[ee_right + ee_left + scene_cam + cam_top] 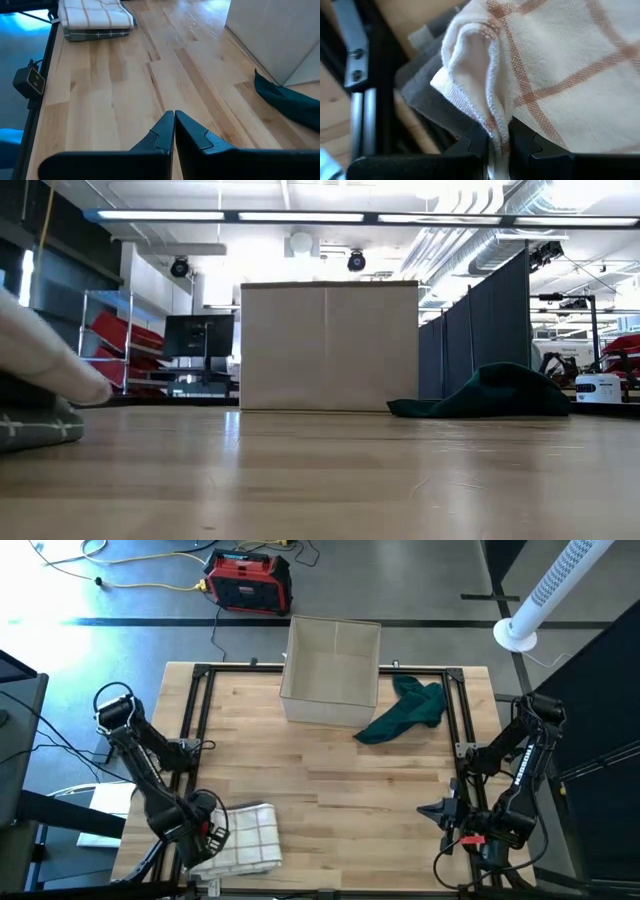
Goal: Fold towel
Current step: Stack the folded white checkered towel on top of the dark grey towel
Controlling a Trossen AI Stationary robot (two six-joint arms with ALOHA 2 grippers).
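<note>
Left end effector (497, 150) pinching hem of folded checked towel (243, 837) at near-left tabletop (330, 790) edge, right end effector (174, 131) pressed together near right edge, bare wood between; beyond, green cloth (405, 710) touching box (331, 670).

Checked towel (40, 395) cut off at low view's edge, blurred; left hand (205, 830) outside that view.

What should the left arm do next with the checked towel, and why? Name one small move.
Probably open the left gripper and back off: it is pinched on a hem of the checked towel, which already lies folded on a grey towel at the table's corner.
</note>
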